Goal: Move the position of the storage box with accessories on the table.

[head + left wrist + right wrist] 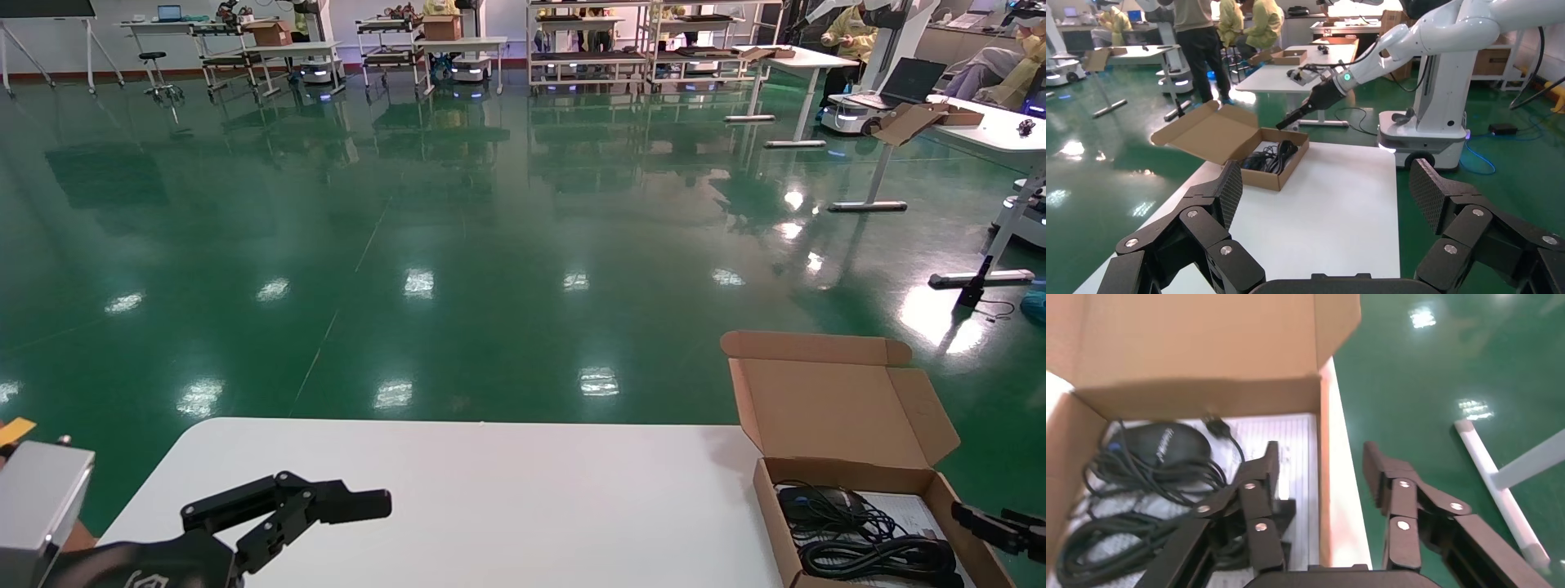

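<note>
The brown cardboard storage box [772, 514] stands with its lid [825, 408] open at the right end of the white table [507, 506]. Inside lie coiled black cables [874, 555], a black mouse [817, 500] and a white paper sheet [911, 510]. My right gripper [993, 523] is open. In the right wrist view it [1320, 456] straddles the box's right wall [1326, 416], one finger inside over the paper [1291, 435], the other outside. My left gripper [343, 510] is open and empty over the table's left part, far from the box [1266, 177].
The box sits close to the table's right edge [1346, 502], with green floor [458, 245] beyond it. Bare tabletop [1333, 202] lies between the left gripper and the box. Other desks, shelves and robots stand far across the floor.
</note>
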Controlling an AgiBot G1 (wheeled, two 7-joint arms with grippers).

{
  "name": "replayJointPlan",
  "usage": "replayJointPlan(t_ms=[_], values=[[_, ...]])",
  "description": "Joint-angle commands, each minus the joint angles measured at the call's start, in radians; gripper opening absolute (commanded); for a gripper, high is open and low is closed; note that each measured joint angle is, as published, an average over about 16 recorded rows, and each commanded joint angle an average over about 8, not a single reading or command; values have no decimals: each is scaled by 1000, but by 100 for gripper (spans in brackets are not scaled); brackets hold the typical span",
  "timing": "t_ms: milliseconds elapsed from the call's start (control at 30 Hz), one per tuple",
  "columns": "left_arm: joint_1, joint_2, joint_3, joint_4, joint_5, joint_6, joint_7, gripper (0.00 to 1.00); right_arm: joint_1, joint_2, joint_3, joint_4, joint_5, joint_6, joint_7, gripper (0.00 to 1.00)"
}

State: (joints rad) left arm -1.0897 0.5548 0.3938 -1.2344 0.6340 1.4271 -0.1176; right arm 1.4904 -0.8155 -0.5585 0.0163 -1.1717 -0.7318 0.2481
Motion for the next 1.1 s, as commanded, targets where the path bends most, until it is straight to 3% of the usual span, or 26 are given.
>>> replayJointPlan(t_ms=[33, 400, 667, 800, 1100], values=[[0, 0, 0, 0, 0, 0, 0, 100, 8, 5, 3, 1, 4, -10, 2, 100], [0, 0, 0, 0, 0, 0, 0, 100, 68, 37, 14, 22, 22, -164, 33, 100], [0, 0, 0, 0, 0, 0, 0, 100, 135, 57, 13, 57, 28, -439, 103, 100], [0, 0, 0, 0, 0, 0, 0, 100, 174, 58, 13, 63, 32, -535, 152, 100], [0, 0, 0, 0, 0, 0, 0, 100, 213, 58, 21, 63, 53, -645, 215, 100]])
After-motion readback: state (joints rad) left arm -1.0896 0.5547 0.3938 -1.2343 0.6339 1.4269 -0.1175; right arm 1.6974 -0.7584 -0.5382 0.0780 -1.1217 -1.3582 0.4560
